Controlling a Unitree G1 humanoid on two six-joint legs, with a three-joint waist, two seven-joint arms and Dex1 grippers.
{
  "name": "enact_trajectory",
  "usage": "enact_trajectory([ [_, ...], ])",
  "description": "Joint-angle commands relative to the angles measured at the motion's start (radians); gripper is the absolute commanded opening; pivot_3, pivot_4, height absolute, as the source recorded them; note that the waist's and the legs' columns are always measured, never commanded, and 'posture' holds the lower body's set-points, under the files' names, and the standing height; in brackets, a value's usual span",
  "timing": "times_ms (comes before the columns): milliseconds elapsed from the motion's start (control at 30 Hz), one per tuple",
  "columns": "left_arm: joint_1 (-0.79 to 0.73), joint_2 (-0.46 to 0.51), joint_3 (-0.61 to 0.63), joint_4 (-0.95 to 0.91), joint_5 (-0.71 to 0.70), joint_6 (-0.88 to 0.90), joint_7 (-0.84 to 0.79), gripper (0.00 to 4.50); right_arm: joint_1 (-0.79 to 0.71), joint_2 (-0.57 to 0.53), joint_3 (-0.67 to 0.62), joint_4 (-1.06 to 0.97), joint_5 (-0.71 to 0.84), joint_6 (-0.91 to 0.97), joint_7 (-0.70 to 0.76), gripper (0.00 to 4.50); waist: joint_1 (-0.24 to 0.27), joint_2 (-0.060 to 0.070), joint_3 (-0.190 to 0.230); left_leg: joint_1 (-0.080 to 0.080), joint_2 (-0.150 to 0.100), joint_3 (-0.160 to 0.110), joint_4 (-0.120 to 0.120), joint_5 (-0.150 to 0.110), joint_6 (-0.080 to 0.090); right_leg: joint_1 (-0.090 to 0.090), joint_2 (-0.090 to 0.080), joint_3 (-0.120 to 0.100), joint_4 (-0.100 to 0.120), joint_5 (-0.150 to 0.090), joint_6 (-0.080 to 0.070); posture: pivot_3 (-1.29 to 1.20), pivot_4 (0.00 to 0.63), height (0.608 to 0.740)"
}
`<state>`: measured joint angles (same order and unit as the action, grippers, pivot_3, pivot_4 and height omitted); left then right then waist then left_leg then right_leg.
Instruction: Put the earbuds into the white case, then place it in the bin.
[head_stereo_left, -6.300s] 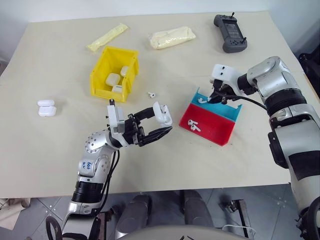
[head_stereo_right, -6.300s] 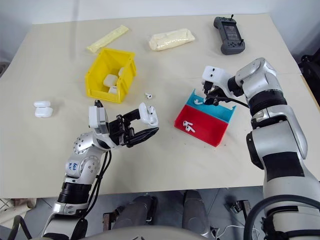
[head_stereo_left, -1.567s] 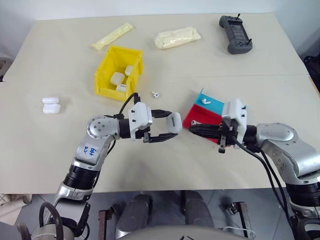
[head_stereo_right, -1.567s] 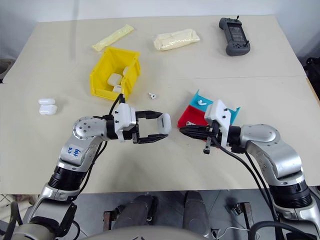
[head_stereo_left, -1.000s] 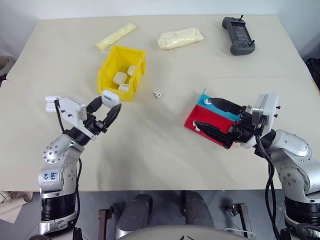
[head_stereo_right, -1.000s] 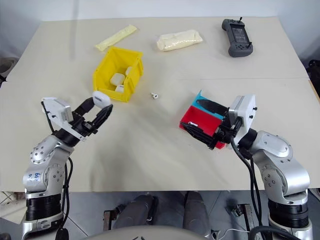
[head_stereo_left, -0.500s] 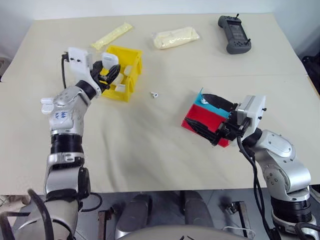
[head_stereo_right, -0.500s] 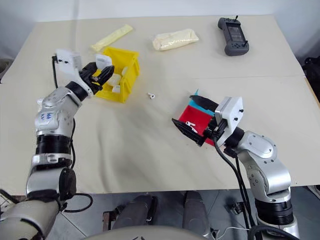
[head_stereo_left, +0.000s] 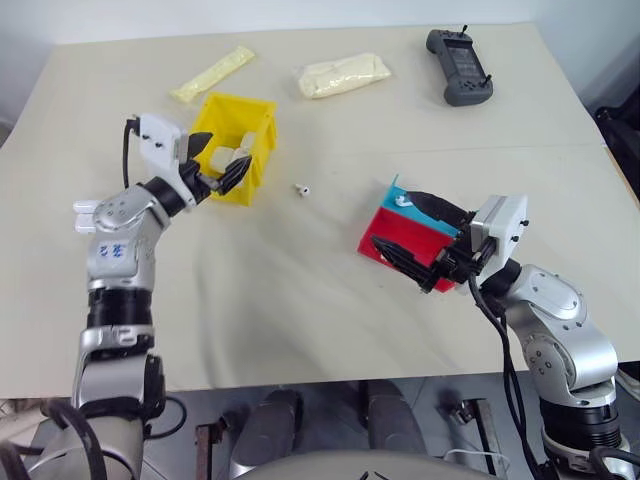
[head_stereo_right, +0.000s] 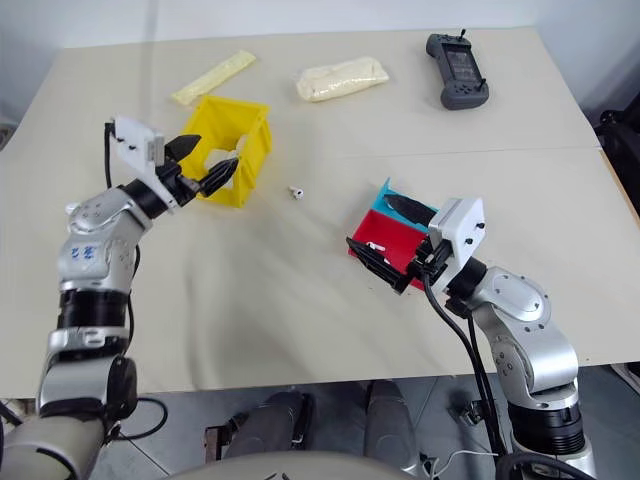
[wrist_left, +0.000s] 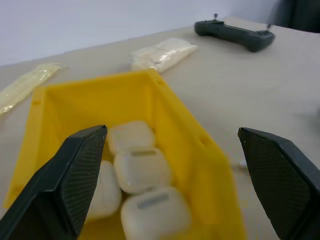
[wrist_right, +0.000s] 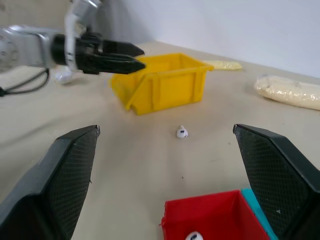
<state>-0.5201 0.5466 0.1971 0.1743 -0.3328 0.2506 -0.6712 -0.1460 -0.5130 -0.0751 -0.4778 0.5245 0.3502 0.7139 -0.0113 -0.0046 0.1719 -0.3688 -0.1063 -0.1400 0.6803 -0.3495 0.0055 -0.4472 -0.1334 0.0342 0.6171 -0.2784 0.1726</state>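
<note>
Bench (head_stereo_left: 300, 300), cream-topped, carries every item. Yellow bin (head_stereo_left: 250, 140) stands on its far left part, long axis running away from me, sloped lower lip toward my side. From the head views my left tool (head_stereo_left: 215, 165) hangs at that lip, fingers spread wide, gripping nothing. My left wrist view looks over the lip and resolves what the head views blur: four white cases inside, the nearest white case (wrist_left: 155, 215) lying flat with its lid seam crosswise to the bin's length. My right tool (head_stereo_left: 415, 240), jaws fully apart and empty, hovers over the red and blue tray (head_stereo_left: 400, 235). My right wrist view shows one earbud (wrist_right: 192, 236) on the tray floor; a second earbud (head_stereo_left: 300, 188) lies on the bench between bin and tray.
</note>
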Motion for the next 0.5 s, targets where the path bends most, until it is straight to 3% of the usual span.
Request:
enact_trajectory([
  [33, 0.162, 0.09, 0.086, -0.235, -0.105, 0.066, -0.099, 4.47, -0.004, -0.033, -0.019, 0.016, 0.0, -0.022, 0.042, 4.5, -0.001, 0.0, 0.0, 0.0, 0.0, 0.0, 0.0, 0.0, 0.0, 0.0, 0.0, 0.0, 0.0, 0.0, 0.0, 0.0, 0.15, 0.74],
  [133, 0.334, 0.179, 0.101, -0.322, -0.049, 0.047, -0.136, 4.47, -0.009, -0.063, -0.04, 0.066, -0.002, -0.034, 0.082, 4.5, 0.008, 0.0, 0.0, 0.001, 0.0, 0.0, 0.0, 0.0, 0.0, 0.001, 0.0, 0.0, 0.0, 0.0, -0.001, 0.0, 0.15, 0.74],
  [267, 0.518, 0.173, 0.151, -0.434, -0.08, 0.044, -0.131, 4.47, -0.021, -0.107, -0.052, 0.136, -0.022, -0.077, 0.145, 4.5, 0.022, 0.001, 0.0, 0.001, -0.001, 0.0, 0.0, -0.001, 0.001, 0.002, -0.001, 0.0, -0.003, 0.0, -0.001, 0.0, 0.15, 0.74],
  [500, 0.573, 0.125, 0.175, -0.51, -0.098, 0.073, -0.054, 4.47, -0.044, -0.11, -0.085, 0.21, -0.013, -0.125, 0.183, 4.5, 0.036, 0.001, 0.0, 0.001, 0.0, 0.0, 0.001, 0.0, 0.001, 0.003, 0.0, 0.0, -0.006, 0.0, -0.001, 0.0, 0.15, 0.74],
])
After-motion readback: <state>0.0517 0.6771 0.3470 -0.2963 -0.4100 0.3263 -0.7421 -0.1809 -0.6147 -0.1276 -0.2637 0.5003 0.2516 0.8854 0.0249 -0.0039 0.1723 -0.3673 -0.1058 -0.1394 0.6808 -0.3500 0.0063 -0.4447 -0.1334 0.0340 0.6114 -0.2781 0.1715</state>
